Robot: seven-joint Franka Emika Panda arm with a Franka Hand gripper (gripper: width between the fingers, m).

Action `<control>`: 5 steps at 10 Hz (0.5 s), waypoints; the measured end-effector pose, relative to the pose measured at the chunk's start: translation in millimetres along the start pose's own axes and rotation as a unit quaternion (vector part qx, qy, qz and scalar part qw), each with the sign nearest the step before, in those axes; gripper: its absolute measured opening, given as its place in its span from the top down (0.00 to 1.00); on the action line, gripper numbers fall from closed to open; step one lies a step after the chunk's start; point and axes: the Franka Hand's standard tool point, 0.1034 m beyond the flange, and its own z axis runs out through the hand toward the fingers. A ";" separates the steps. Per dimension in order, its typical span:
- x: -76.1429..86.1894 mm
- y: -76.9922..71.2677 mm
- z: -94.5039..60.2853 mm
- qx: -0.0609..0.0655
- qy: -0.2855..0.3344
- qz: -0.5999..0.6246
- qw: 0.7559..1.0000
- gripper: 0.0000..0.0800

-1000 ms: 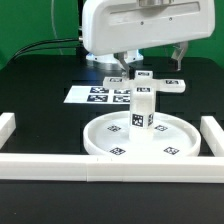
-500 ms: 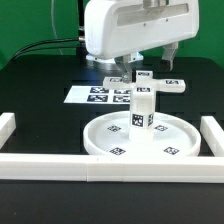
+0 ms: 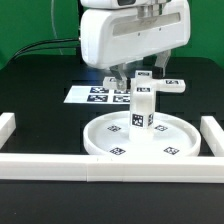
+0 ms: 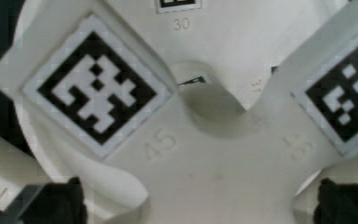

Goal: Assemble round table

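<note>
Risk ahead: your hand (image 3: 128,77), fingers spread, hangs over the cross-shaped base (image 3: 143,84) mid-frame; descend off-centre and you could nudge it into the upright leg (image 3: 142,107).

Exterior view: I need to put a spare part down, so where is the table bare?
Bare black table lies on the exterior view's left, between the marker board and the border bar. Crowded: the gripper over the cross-shaped base, the leg on the disc.
</note>
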 end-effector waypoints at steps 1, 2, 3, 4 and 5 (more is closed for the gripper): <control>0.7 -1.4 0.9 0.001 0.000 0.004 1.000 0.19; 1.1 -3.0 2.4 0.002 -0.001 0.006 1.000 0.19; -0.1 -3.5 5.7 0.003 -0.004 0.005 1.000 0.19; -2.1 -2.1 7.3 0.004 -0.005 0.005 1.000 0.19; -3.0 -1.1 7.4 0.004 -0.005 0.008 1.000 0.19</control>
